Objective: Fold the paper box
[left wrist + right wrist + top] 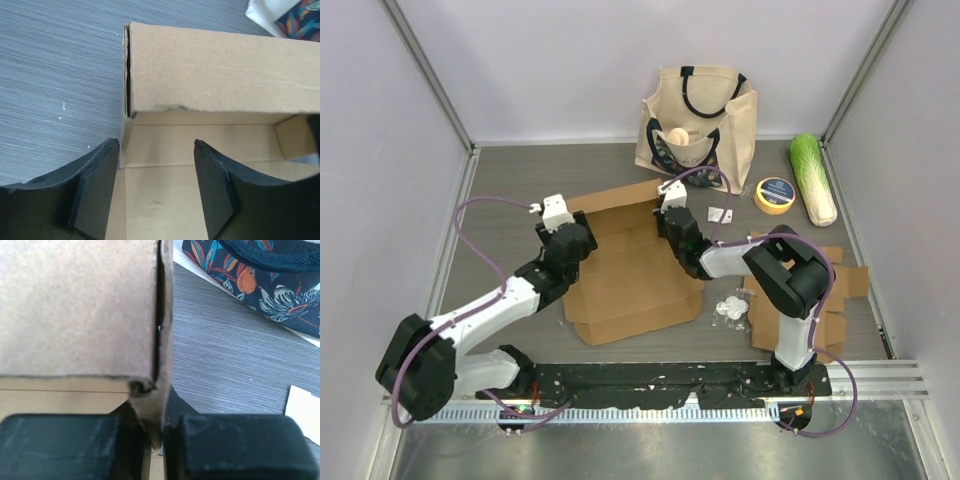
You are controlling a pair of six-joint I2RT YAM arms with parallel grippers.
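Cardboard box (630, 280) wall clamped between right fingers (245, 445); left fingers (95, 190) apart, straddling opposite wall; both arms outstretched.

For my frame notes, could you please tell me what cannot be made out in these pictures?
- Right wrist view: the paper box interior, blocked by its own wall, pinched by the right gripper.
- Left wrist view: tote bag, cut off at the corner.
- Top view: round object in the bag's pocket, too small to name.
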